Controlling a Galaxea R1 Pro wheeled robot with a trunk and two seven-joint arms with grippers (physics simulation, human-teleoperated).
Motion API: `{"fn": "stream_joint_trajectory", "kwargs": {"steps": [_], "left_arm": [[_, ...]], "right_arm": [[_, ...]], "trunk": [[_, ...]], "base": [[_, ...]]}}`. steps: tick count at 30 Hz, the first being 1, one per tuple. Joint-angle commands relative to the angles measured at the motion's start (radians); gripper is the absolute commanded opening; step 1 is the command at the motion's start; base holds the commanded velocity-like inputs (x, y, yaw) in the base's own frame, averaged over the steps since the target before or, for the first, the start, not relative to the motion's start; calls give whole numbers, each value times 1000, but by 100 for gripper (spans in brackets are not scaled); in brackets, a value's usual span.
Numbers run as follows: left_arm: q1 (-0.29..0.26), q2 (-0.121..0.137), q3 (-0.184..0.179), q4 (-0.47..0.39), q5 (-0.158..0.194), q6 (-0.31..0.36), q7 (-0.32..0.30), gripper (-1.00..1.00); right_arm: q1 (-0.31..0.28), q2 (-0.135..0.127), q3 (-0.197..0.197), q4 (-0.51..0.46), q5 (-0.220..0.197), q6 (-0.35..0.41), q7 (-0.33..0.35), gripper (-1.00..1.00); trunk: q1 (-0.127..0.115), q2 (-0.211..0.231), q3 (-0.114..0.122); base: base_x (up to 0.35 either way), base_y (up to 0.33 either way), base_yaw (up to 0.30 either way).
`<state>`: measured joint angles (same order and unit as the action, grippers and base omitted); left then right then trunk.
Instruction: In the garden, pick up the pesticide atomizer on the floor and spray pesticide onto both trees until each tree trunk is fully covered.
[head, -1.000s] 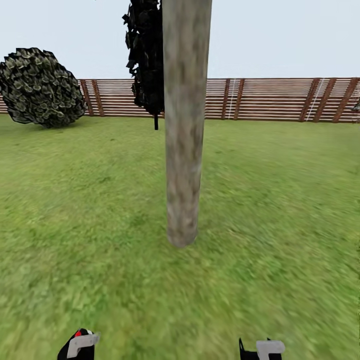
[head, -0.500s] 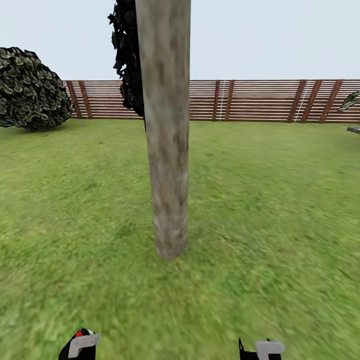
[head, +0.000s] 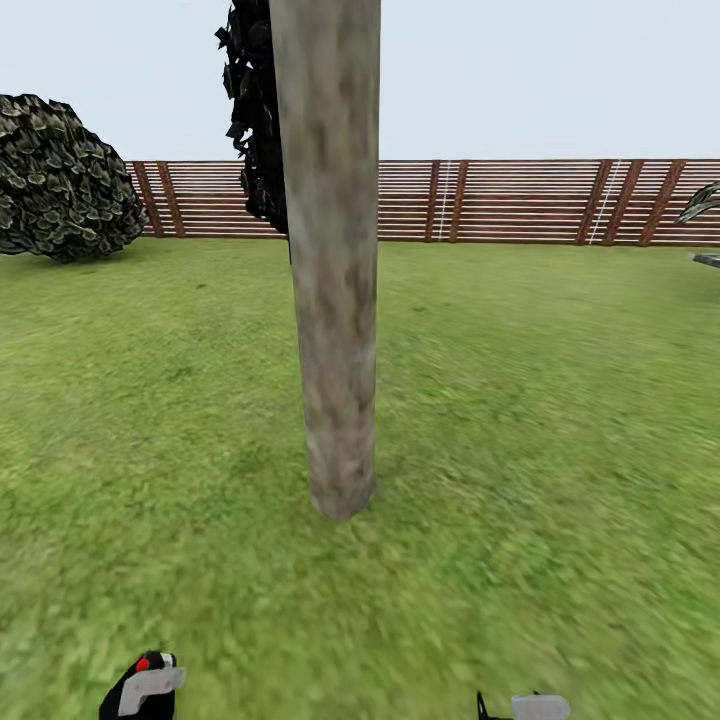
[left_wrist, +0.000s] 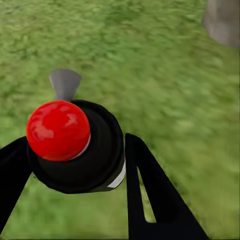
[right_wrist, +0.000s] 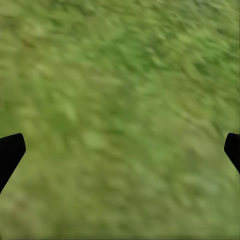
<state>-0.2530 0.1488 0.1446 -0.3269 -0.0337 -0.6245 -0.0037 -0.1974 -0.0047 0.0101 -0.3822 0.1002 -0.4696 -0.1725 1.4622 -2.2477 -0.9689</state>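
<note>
The tree trunk (head: 335, 300) looks like smooth, matt, mottled grey-brown wood. The pesticide atomizer (left_wrist: 75, 145) has a glossy red top over a dark, smooth, plastic-looking body. The fingers (left_wrist: 150, 195) beside it are matt black. The fence (head: 520, 200) is brown slatted wood. The lawn (head: 540, 420) is rough green grass.

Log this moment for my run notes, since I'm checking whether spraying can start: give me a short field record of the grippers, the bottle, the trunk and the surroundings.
left gripper: shut on the pesticide atomizer, red top facing the wrist camera
right gripper: open, nothing between its fingers, grass below
tree trunk: upright, straight ahead of the robot, mottled pale grey-brown, no whitish specks visible
lawn: green grass all around the trunk
background: wooden fence, round shrub at far left, dark tree behind the trunk
</note>
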Motion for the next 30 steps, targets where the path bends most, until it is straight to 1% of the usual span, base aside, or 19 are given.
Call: {"fn": "stream_joint_trajectory", "kwargs": {"steps": [1, 2, 5, 7, 8, 10, 12, 14, 15, 17, 18, 19, 20, 21, 22, 23, 26, 27, 30], "left_arm": [[-1, 10, 0, 4, -9, -3, -2, -100], [-1, 38, 0, 9, -9, -3, -6, -100], [-3, 68, -5, 13, -11, -2, -16, -100], [-10, 84, -10, 13, -14, 4, -54, -100], [-13, 93, -11, 14, -20, 10, -92, -100], [-17, 116, -10, 7, -61, 64, -237, -100], [-32, 143, -7, -12, -95, 141, -374, -100], [-59, 162, -10, -45, -112, 212, -494, -100], [-67, 165, -10, -53, -117, 229, -523, -100], [-103, 173, -11, -84, -157, 294, -638, -100], [-126, 175, -11, -96, -191, 327, -689, -100], [-150, 175, -10, -105, -232, 359, -734, -100], [-187, 174, -9, -113, -296, 399, -790, -100], [-209, 172, -9, -116, -333, 418, -822, -100], [-219, 171, -10, -117, -351, 425, -837, -100], [-246, 165, -10, -121, -398, 440, -882, -100], [-285, 154, -11, -123, -469, 456, -953, -100], [-304, 148, -10, -124, -503, 469, -984, -100], [-320, 143, -10, -124, -545, 499, -1010, -100]], "right_arm": [[-1, 0, 1, 1, 10, -1, -9, 100], [-1, -1, -2, 1, 9, 0, -9, 100], [-1, -3, -5, -5, 8, 0, -8, 100], [-1, -5, -6, -13, 8, 0, -7, 100], [-1, -6, -5, -22, 9, 1, -5, 100], [-3, -9, -1, -55, 45, 3, -3, 100], [-15, -14, 8, -93, 144, 4, 1, 100], [-44, -16, 21, -123, 287, 10, 35, 100], [-54, -16, 23, -127, 323, 13, 52, 100], [-102, -13, 28, -135, 448, 50, 152, 100], [-130, -10, 30, -136, 492, 87, 216, 100], [-157, -5, 32, -138, 522, 131, 284, 100], [-190, 10, 34, -141, 549, 193, 378, 100], [-208, 23, 35, -142, 560, 226, 429, 100], [-217, 30, 35, -143, 564, 239, 451, 100], [-241, 45, 36, -144, 575, 266, 507, 100], [-287, 59, 37, -145, 590, 286, 597, 100], [-311, 63, 37, -146, 597, 291, 663, 100], [-342, 66, 37, -154, 602, 295, 792, 100]], "trunk": [[0, 0, -1], [0, 0, -1], [0, 0, -1], [0, 0, -1], [0, 0, -1], [0, 0, -1], [0, 0, -1], [0, 0, -1], [0, 0, -1], [0, 0, -1], [0, 0, -1], [0, 0, -1], [0, 0, -1], [0, 0, -1], [0, 0, -1], [0, 0, -1], [0, 0, -1], [0, 0, -1], [0, 0, -1]], "base": [[0, 0, 0], [0, 0, 0], [0, 0, 0], [0, 0, 0], [0, 0, 0], [0, 0, 0], [0, 0, 0], [0, 0, 0], [0, 0, 0], [0, 0, 0], [0, 0, 0], [0, 0, 0], [0, 0, 0], [0, 0, 0], [0, 0, 0], [0, 0, 0], [0, 0, 0], [0, 0, 0], [0, 0, 0]]}}
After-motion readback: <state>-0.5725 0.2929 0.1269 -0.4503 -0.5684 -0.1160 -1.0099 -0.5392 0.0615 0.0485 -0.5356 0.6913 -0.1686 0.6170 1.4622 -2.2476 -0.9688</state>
